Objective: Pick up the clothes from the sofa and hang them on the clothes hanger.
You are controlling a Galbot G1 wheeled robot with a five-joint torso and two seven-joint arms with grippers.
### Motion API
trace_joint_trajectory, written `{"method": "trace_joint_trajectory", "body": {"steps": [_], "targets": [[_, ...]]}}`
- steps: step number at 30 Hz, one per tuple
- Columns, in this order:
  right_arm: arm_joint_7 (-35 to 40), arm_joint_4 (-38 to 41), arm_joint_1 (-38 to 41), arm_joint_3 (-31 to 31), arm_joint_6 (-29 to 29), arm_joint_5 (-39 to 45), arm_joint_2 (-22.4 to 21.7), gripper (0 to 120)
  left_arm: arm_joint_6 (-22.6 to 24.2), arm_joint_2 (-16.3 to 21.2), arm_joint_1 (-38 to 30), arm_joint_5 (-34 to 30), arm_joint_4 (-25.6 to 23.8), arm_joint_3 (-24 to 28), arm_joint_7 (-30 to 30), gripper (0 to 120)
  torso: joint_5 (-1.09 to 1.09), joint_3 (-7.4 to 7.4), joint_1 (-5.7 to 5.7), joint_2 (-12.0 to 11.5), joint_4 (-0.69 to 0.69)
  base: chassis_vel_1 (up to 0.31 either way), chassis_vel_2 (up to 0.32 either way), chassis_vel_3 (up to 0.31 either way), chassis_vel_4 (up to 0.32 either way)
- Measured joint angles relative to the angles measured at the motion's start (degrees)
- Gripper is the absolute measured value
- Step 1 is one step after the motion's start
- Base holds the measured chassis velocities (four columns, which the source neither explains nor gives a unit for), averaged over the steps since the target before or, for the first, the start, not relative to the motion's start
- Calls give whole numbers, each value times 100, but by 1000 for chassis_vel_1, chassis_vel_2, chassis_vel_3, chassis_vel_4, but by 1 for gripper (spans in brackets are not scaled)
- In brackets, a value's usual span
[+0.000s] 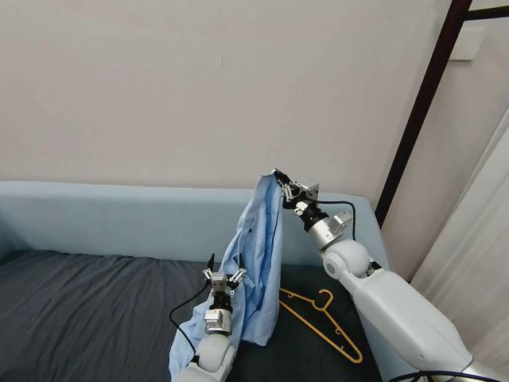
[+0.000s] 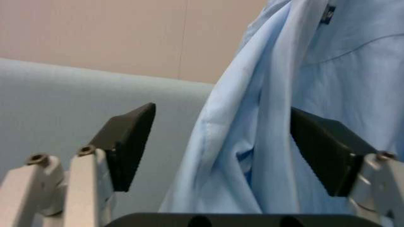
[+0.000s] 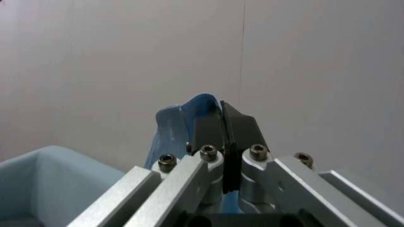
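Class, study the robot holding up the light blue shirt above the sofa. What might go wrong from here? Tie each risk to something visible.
1. The right gripper pinches only a small fold at the top of the light blue shirt; the hanging weight might pull it free.
2. The open left gripper has bunched folds between its fingers and may grab several layers.
3. The orange wire hanger lies on the dark sofa seat near the hem; cloth might snag it.

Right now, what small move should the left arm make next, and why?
Probably advance the left gripper and close on the hanging edge of the shirt: its jaws are open facing the fabric, the right gripper pinches the top aloft, and the hanger lies on the sofa.
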Motion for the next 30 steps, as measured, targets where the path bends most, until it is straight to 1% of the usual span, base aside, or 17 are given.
{"method": "trace_joint_trajectory", "body": {"steps": [3,4,5,8,10,13,14,16,18,21,22,23,26,27,29,30], "targets": [[0,0,-2,21,0,-1,-7,0,-8,2,28,36,-63,14,-15,64,0,0,0,0,1,0,0,0,0],[0,0,-4,26,0,-1,-8,0,-8,18,44,42,-104,18,-23,58,0,0,0,0,1,0,0,0,0],[0,0,-4,26,0,-1,-8,0,-8,18,44,42,-104,18,-23,58,0,0,0,0,1,0,0,0,0],[0,0,-15,30,0,-7,-6,0,-9,78,90,72,-227,20,-39,43,0,0,0,0,1,0,0,0,0],[0,0,-15,30,0,-8,-5,0,-9,86,96,77,-244,20,-40,42,0,0,0,0,1,0,0,0,0],[1,-22,-19,30,0,-24,20,0,-10,152,134,145,-350,6,-42,25,0,0,0,0,1,0,0,0,0],[1,-22,-19,30,0,-24,20,0,-10,152,134,145,-350,6,-42,25,0,0,0,0,1,0,0,0,0],[2,-40,-19,26,0,-34,36,0,-40,171,156,205,-386,1,-47,15,0,0,0,0,1,0,0,0,0],[2,-48,-19,24,0,-37,41,0,-52,172,165,223,-392,1,-47,16,0,0,0,0,1,0,0,0,0],[2,-75,-19,19,0,-44,47,0,-106,156,186,335,-386,7,-49,30,0,0,0,0,1,0,0,0,0],[3,-81,-19,18,0,-45,47,0,-129,143,188,387,-368,11,-48,34,0,0,0,0,1,0,0,0,0],[3,-81,-19,18,0,-45,47,0,-129,143,188,387,-368,11,-48,34,0,0,0,0,1,0,0,0,0],[2,-92,-19,17,0,-45,50,0,-209,98,189,545,-320,17,-44,47,0,0,0,0,1,0,0,0,0],[2,-92,-19,17,0,-45,50,0,-209,98,189,545,-320,17,-44,47,0,0,0,0,1,0,0,0,0],[2,-95,-19,17,0,-46,54,0,-256,71,190,608,-302,22,-38,57,-1,0,0,0,1,0,0,0,0],[3,-99,-18,17,0,-46,57,0,-265,65,191,628,-297,33,-34,61,-1,0,0,0,1,0,0,0,0]]}}
